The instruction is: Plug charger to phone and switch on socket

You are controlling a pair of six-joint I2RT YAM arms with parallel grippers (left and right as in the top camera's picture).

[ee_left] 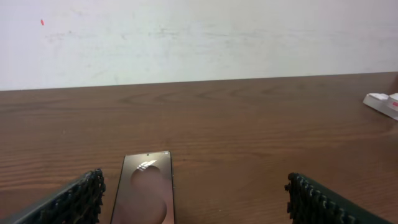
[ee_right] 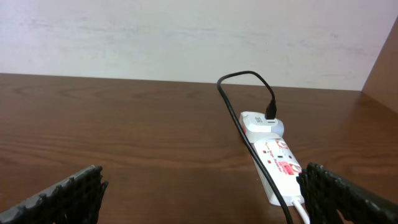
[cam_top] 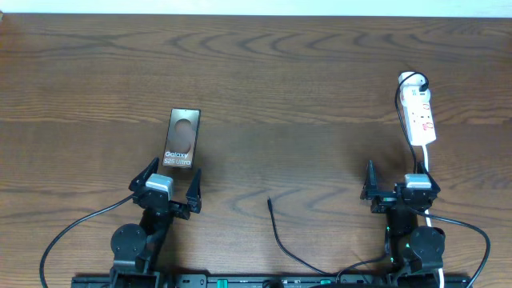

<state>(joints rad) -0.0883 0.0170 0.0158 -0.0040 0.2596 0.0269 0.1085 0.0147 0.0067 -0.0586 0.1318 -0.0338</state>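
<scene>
Overhead view, left of centre on the wooden counter [cam_top: 304, 80]: the phone [cam_top: 183, 138], flat, long edge running up the frame, white lettering at its lower end, lighter oval mark above that. Just below it, not touching: left jaws, spread wide, holding nothing. Same seen from the left wrist view, with the phone [ee_left: 144, 190] at the bottom edge between the two ribbed fingers [ee_left: 74, 199], nearer the left-hand one.

Upper right of the overhead view: the socket [cam_top: 419, 118], a white strip with small red markings, lying lengthwise up the frame. White cord [cam_top: 428, 156] leaving its lower end toward the right arm. Below the socket: right jaws, also spread wide and empty. In the right wrist view, the socket [ee_right: 277, 160] right of centre, its near end close by the right-hand finger [ee_right: 348, 196].

The charger [cam_top: 275, 228]: thin black cable, free plug tip lying bare on the counter at lower centre of the overhead view, between the two arms, well apart from the phone. In the right wrist view, its other end [ee_right: 239, 78] arching up and plugged into the white block at the far end of the socket. Switch position too small to tell.
</scene>
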